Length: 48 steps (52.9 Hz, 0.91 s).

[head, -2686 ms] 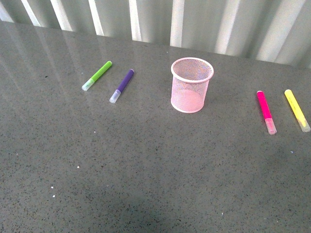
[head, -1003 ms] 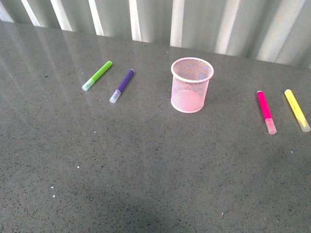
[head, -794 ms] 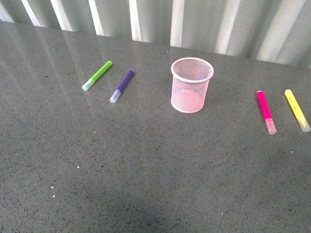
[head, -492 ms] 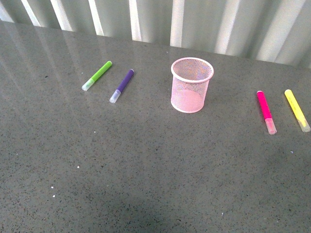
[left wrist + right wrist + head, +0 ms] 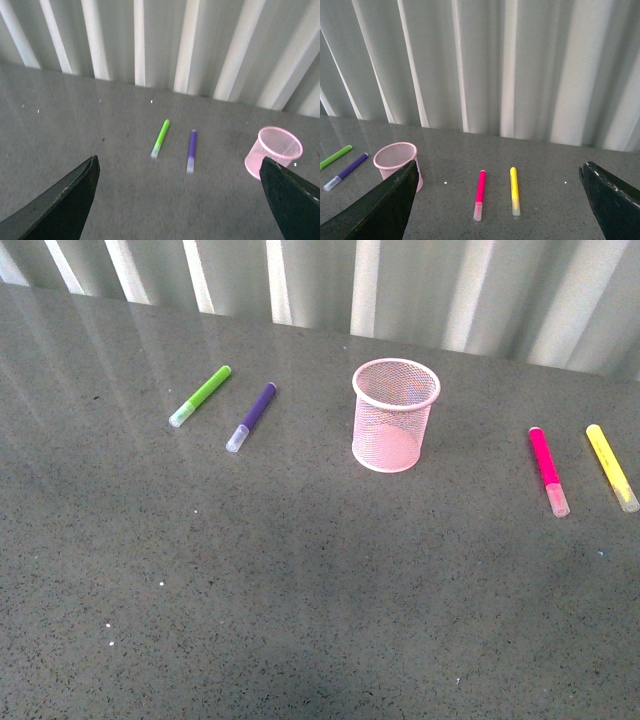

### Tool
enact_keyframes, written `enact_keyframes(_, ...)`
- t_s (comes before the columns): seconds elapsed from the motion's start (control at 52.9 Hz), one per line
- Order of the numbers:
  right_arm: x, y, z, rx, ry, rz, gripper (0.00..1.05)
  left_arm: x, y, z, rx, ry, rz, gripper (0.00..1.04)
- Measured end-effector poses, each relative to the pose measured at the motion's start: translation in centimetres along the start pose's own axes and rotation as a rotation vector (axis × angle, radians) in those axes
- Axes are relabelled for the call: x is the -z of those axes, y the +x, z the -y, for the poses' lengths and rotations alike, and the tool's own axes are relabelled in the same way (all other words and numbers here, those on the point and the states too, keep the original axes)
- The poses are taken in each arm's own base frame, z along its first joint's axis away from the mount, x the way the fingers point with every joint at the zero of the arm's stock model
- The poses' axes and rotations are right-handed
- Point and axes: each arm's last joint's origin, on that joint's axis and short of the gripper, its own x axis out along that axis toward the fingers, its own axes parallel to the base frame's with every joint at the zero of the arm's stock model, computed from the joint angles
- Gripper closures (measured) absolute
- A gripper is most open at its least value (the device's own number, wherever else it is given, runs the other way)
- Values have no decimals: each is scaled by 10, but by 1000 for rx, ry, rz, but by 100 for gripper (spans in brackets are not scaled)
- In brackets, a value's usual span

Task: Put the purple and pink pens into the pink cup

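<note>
**Four pens lying flat, cup standing open, both grippers held back**

We are looking across a grey speckled table [image 5: 300, 590] that is running up to a pale ribbed wall [image 5: 400, 290] along its far edge.

The pink cup [image 5: 394, 418] is standing upright near the middle of the far edge, mouth up, and we are seeing nothing through its mesh.

Both arms are staying out of the front view. In the wrist views we are seeing the left gripper [image 5: 178, 161] and the right gripper [image 5: 498, 165] each with its jaws spread wide apart, holding nothing and hanging above the table, well back from the pens.

The purple pen [image 5: 253, 415] is lying flat on the cup's left side, well apart from it, with its clear cap pointing toward the near edge. Just beside it, further toward the left edge and not touching, the green marker [image 5: 201, 395] is lying almost parallel.

The pink pen [image 5: 546, 468] is lying flat on the cup's right side, also well apart from it, cap toward the near edge. The yellow marker [image 5: 610, 465] is lying beside it, closest to the right edge, with a gap between the two.
</note>
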Motion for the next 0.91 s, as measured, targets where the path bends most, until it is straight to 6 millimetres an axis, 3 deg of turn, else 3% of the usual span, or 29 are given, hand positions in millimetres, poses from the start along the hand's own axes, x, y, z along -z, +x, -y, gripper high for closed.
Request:
enact_keyframes(0.057, 0, 0, 0, -1, 0, 0, 7, -21, 31, 8, 31, 12, 1, 7)
enact_keyframes(0.132, 0, 0, 0, 0, 0, 0, 7, -31, 68, 15, 84, -10, -90, 7)
enact_keyframes(0.246, 0, 0, 0, 0, 0, 0, 7, -30, 124, 25, 130, -15, -256, 7)
enact_keyframes(0.454, 0, 0, 0, 0, 0, 0, 7, -19, 206, 32, 105, 20, -455, 7)
enact_keyframes(0.643, 0, 0, 0, 0, 0, 0, 7, 0, 259, 35, 120, 98, -612, 7)
enact_keyframes(0.908, 0, 0, 0, 0, 0, 0, 7, 13, 299, 48, 155, 162, -660, 7)
